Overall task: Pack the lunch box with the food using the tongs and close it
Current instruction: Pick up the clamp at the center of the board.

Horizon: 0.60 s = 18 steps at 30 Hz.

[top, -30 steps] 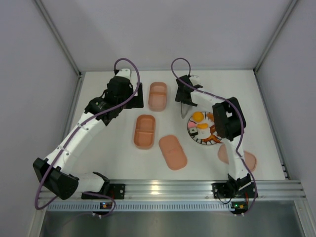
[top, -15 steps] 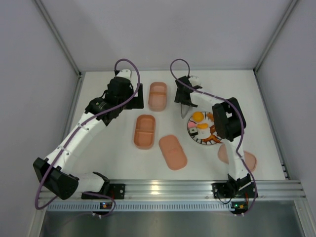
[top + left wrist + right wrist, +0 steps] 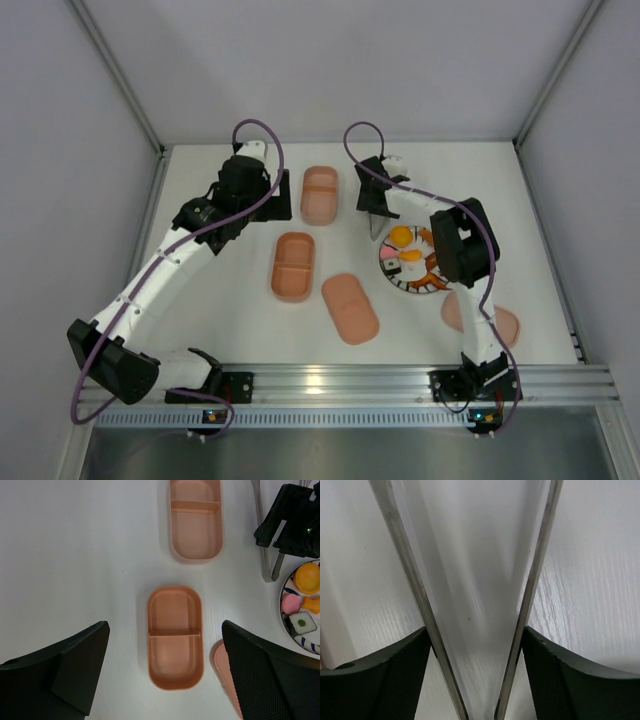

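— Salmon-pink plastic oval tray (image 3: 175, 605), divider across its middle: location?
— Flat on the white table (image 3: 75, 540), well below and ahead of the fingers of the left gripper (image 3: 165, 632), which stand wide apart and touch nothing. Second matching tray (image 3: 195, 520) lies beyond the fingertips. Flat pink oval lid (image 3: 225, 675) lies well below the right-hand finger.
— Slim silvery metal tongs (image 3: 422, 615)?
— Between the fingers of the right gripper (image 3: 475, 645), one black pad (image 3: 380, 680) against the outside of each arm, clamped.
— Food?
— On the round white black-striped plate (image 3: 299, 642) just beside those fingers: orange round piece (image 3: 306, 576), pink piece (image 3: 289, 602), black-and-white sushi roll (image 3: 302, 623).
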{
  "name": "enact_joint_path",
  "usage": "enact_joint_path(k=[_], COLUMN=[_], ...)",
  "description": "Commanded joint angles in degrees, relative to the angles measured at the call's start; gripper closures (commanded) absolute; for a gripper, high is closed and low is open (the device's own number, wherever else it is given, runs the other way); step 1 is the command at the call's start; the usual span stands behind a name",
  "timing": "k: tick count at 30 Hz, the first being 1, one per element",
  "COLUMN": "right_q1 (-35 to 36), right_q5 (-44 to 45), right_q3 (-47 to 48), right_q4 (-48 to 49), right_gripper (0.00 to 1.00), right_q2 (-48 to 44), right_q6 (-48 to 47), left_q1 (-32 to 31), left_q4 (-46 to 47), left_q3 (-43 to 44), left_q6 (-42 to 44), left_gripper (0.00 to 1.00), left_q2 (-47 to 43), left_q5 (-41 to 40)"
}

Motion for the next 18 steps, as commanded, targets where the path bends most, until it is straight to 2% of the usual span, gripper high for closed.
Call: enact_joint_path(k=[1, 5, 9, 18], right_q1=[0.93, 0.93, 0.93, 0.93], right_q5=[-4.23, -4.32, -4.49, -3.79], right_q3=[-1.80, -1.97, -3.29, -5.93], right_q4=[-1.55, -1.12, 0.38, -0.06], right_gripper=[0.31, 0.44, 0.52, 0.54], right_q2=[1.29, 0.94, -1.51, -11.70], right_q6=[0.38, -0.41, -1.73, -4.90], left_q1=[0.25, 0.34, 0.25, 0.25], left_q4=[0.09, 0.00, -0.44, -1.06], left_q3=[-0.54, -0.89, -1.07, -1.68], left_q6=[-0.31, -0.40, -0.66, -1.02], left_gripper=[0.01, 0.01, 0.01, 0.01], left_q2=[-1.46, -1.72, -2.07, -3.57], left_q5=[-0.03, -0.03, -0.29, -1.26])
